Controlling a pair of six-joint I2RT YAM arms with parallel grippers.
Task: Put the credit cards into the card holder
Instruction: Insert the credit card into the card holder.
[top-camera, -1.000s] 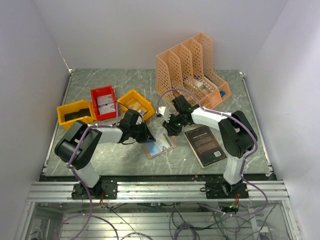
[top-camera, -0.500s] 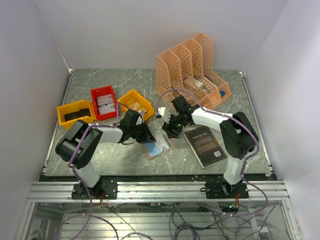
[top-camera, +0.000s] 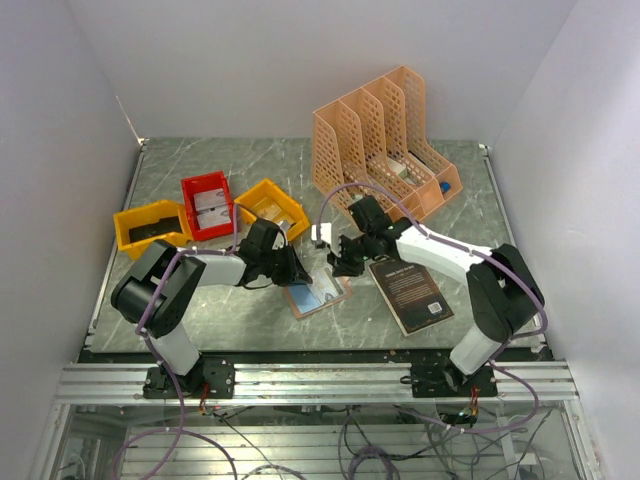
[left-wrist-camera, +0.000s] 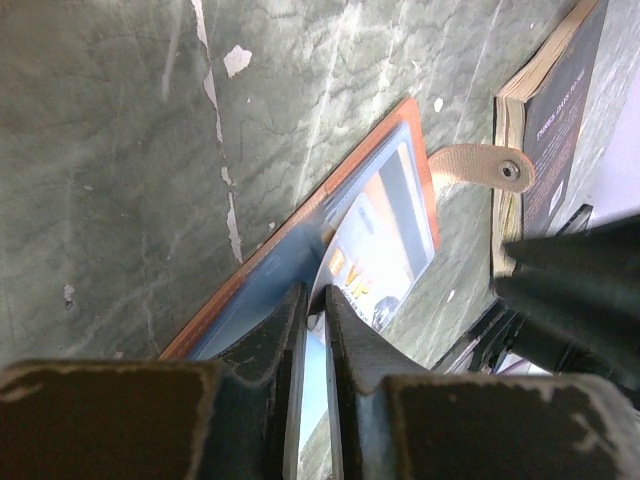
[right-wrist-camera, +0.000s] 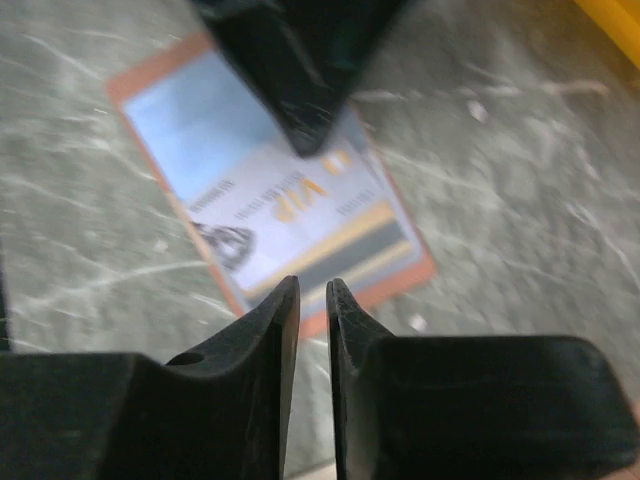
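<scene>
Card holder (top-camera: 318, 293) is laid open on the worktop (top-camera: 260, 170), between the two arms and just beside the black book (top-camera: 410, 292). Its strap tab (left-wrist-camera: 480, 168) is pointed toward the book. One VIP-printed credit card (right-wrist-camera: 290, 215) is seen lying on the pale blue inner face. Left end effector (left-wrist-camera: 315, 300) is set at the card's edge with fingers nearly pressed together; whether the card is pinched cannot be told. Right end effector (right-wrist-camera: 312, 290) is held over the holder's rim, spread to a narrow slit, nothing gripped.

arms (top-camera: 436, 252): white links, black joints | cables (top-camera: 345, 184): purple | left hand (left-wrist-camera: 313, 295): black, scuffed
</scene>
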